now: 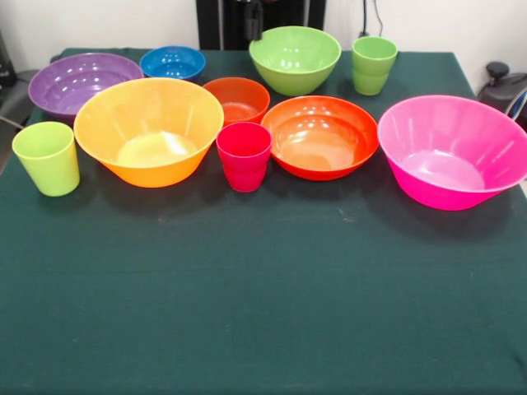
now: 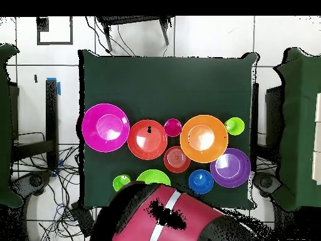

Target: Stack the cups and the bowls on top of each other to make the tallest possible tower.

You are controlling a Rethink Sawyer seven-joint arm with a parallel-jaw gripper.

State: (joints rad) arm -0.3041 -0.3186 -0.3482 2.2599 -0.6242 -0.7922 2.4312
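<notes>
From the front, all ten pieces stand rim-up and unstacked on the green table (image 1: 247,313): the purple bowl (image 1: 82,82), blue bowl (image 1: 172,62), lime bowl (image 1: 295,58) and a green cup (image 1: 373,66) along the far side, the small orange bowl (image 1: 237,99) just before them, and nearer, the other green cup (image 1: 47,158), yellow-orange bowl (image 1: 148,130), red cup (image 1: 244,156), orange bowl (image 1: 320,137) and pink bowl (image 1: 454,151) in a row.

From overhead, the pink bowl (image 2: 105,127), orange bowl (image 2: 147,139), red cup (image 2: 172,127), yellow-orange bowl (image 2: 204,138) and a green cup (image 2: 234,125) form one line, with the small orange (image 2: 177,159), purple (image 2: 230,167) and blue (image 2: 200,181) bowls, the lime bowl (image 2: 153,177) and second green cup (image 2: 121,182) closer to the red arm (image 2: 166,219) at the bottom edge.

The gripper shows in the front view, by the lime bowl, but whether its fingers are apart or together cannot be told.
</notes>
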